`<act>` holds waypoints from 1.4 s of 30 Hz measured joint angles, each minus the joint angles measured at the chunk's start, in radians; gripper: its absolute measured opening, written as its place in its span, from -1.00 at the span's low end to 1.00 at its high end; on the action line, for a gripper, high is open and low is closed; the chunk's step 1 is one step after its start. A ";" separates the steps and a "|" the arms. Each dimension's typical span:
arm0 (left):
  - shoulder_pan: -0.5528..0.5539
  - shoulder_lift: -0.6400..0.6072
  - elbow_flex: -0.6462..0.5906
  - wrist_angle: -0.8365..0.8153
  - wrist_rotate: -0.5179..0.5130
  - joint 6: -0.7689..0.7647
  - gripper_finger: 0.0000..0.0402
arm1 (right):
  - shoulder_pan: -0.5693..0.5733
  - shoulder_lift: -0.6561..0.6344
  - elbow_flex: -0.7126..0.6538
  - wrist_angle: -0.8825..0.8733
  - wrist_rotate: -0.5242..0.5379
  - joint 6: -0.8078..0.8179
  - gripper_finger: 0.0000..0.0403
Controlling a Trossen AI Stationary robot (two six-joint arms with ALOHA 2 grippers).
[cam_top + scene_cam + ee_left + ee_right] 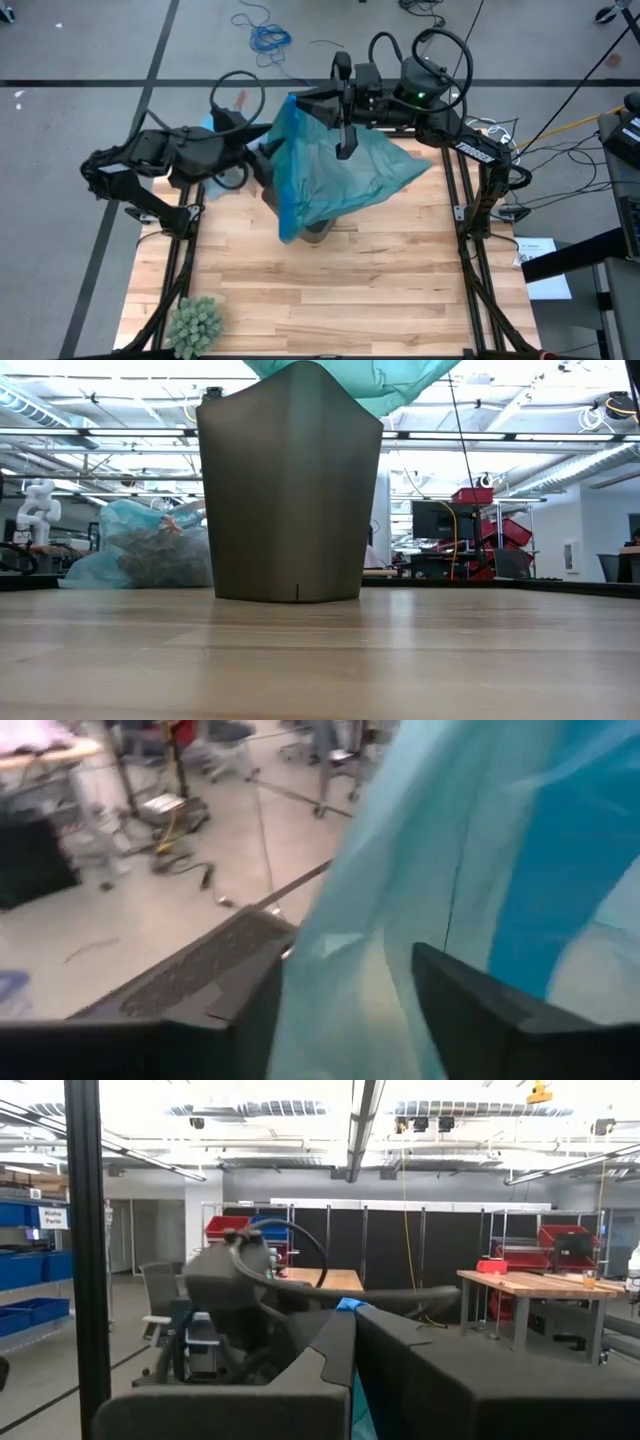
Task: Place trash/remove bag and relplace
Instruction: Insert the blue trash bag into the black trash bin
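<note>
From overhead I see the blue bin liner (pixel 330 165) held up above the dark wastebasket (pixel 290 485) near the upper middle of the frame, spreading wide to the right and hanging down at its own left side. In the low view the bin stands upright at centre on the wooden table (pixel 330 290), with the liner's teal edge hanging in the air above its rim at the top of the frame.

My left gripper (pixel 262 150) sits at the liner's left edge, in the upper left of the overhead frame. Its wrist view shows the two dark fingers (pixel 470 1010) spread apart, with the plastic hanging in the gap between them, so the jaws are released and not clamped on it.

My right gripper (pixel 344 140) reaches in from the upper right, over the top of the liner. Its fingers are clenched together, pinching a sliver of blue plastic.

A second filled bag (pixel 140 545), holding brown paper wads, rests on the table behind the bin at left in the low view. A green spiky ball (pixel 195 322) lies at the lower left corner of the table.
</note>
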 joint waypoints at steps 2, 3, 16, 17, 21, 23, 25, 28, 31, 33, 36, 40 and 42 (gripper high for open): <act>0.015 -0.011 0.000 -0.030 -0.004 -0.037 -0.23 | 0.000 0.000 0.000 0.010 0.000 0.000 -1.00; 0.020 -0.014 0.000 -0.035 -0.002 -0.052 -0.39 | 0.000 0.000 0.000 0.015 -0.002 0.000 -1.00; 0.042 -0.100 0.000 -0.036 0.086 -0.024 -0.99 | 0.015 0.000 0.000 0.052 -0.053 0.075 -0.83; 0.042 -0.107 0.000 -0.035 0.087 -0.024 -0.99 | 0.018 0.000 0.000 0.060 -0.053 0.083 -0.78; 0.041 -0.145 0.000 -0.035 0.118 -0.032 -0.99 | 0.030 -0.002 0.000 0.098 -0.053 0.115 -0.57; 0.041 -0.164 0.000 -0.034 0.120 -0.057 -0.99 | 0.036 -0.006 0.000 0.120 -0.053 0.137 -0.46; 0.041 -0.177 0.000 -0.034 0.121 -0.107 -1.00 | 0.043 -0.016 0.000 0.139 -0.060 0.175 -0.38; 0.041 -0.184 0.000 -0.033 0.120 -0.134 -1.00 | 0.057 -0.025 0.002 0.149 -0.104 0.200 -0.33; 0.041 -0.184 0.000 -0.026 0.123 -0.133 -1.00 | 0.083 -0.022 0.002 0.100 -0.099 0.179 -0.39; 0.041 -0.184 0.000 -0.004 0.140 -0.124 -1.00 | 0.093 -0.014 0.001 0.030 -0.068 0.144 -0.47; 0.041 -0.185 0.000 0.038 0.174 -0.100 -1.00 | 0.099 -0.011 0.000 -0.125 0.015 0.085 -0.61; 0.041 -0.185 0.000 0.109 0.257 -0.083 -1.00 | 0.098 -0.014 0.000 -0.341 0.230 0.033 -0.77; 0.041 -0.196 0.000 0.136 0.299 -0.083 -1.00 | 0.094 -0.013 0.000 -0.428 0.349 0.011 -0.85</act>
